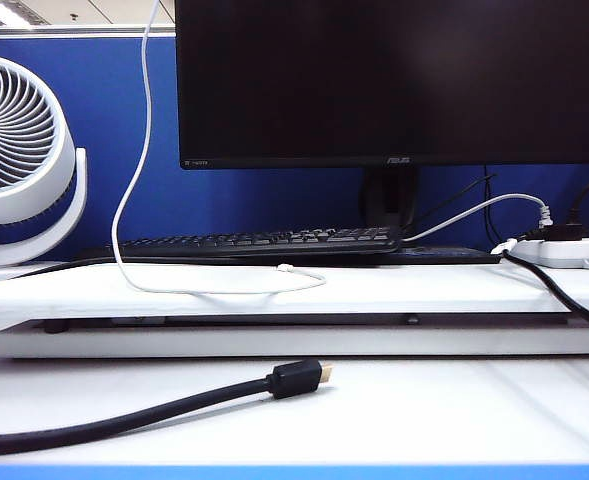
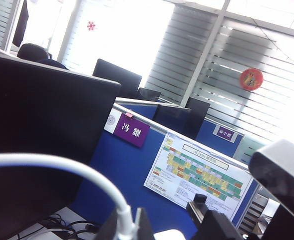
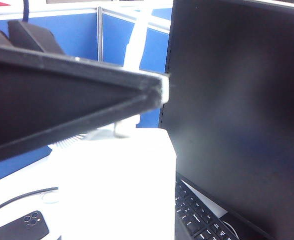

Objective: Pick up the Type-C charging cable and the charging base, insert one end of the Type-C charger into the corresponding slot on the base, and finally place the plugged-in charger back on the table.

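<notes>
Clenching the Type-C charging cable [image 2: 62,162] in the left gripper [image 2: 129,227], up level with the monitor [image 1: 394,80] top. Grasping the charging base [image 3: 117,190] in the right gripper [image 3: 154,95], raised beside the monitor, a white cord meeting the base's top. Trailing the cable's free plug across the tabletop [image 1: 424,410] platform, near the keyboard [image 1: 264,243]. Showing "ASUS" on the monitor bezel and "冯耀" on a purple nameplate [image 2: 131,131] on the far blue partition.

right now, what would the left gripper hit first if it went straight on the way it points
Probably the blue partition, near its coloured sheet; depth is unclear. The left gripper, raised, grips the cable; the right gripper holds the charger.
</notes>
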`<state>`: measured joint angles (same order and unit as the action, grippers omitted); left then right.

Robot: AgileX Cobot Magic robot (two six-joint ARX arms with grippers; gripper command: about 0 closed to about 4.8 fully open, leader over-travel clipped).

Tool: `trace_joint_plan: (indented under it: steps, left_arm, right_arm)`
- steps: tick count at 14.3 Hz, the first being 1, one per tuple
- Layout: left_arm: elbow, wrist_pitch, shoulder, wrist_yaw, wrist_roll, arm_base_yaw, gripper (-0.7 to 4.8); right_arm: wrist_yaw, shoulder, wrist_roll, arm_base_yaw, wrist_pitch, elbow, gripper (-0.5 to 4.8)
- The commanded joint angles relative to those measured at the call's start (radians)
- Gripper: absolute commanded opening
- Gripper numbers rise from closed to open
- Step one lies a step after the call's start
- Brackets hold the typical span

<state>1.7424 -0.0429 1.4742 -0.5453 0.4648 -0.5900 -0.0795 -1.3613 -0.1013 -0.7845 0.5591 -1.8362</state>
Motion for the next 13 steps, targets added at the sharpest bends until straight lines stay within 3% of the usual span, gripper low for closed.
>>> trace_joint_plan:
  steps: [1, 4, 8, 11, 13]
  left_arm:
    - [0.000, 0.032, 0.003, -0.028, 0.000, 0.002, -0.06]
    - [0.000, 0.034, 0.002, -0.061, 0.000, 0.012, -0.06]
    - [0.000, 0.050, 0.002, -0.060, -0.010, 0.012, -0.06]
    - [0.000, 0.233, 0.012, 0.011, -0.135, 0.010, -0.06]
    - [-0.001, 0.344, 0.043, 0.036, -0.163, 0.010, -0.06]
  right_arm:
    - [-0.030, 0.024, -0.004, -0.005, -0.061, -0.013, -0.01]
    - [-0.132, 0.054, -0.008, -0.001, -0.059, -0.015, -0.01]
    - [-0.156, 0.072, -0.022, -0.002, -0.026, -0.015, -0.01]
    - [-0.213, 0.080, -0.068, -0.001, 0.026, -0.015, -0.01]
    - [-0.218, 0.084, -0.084, 0.000, 0.060, -0.015, -0.01]
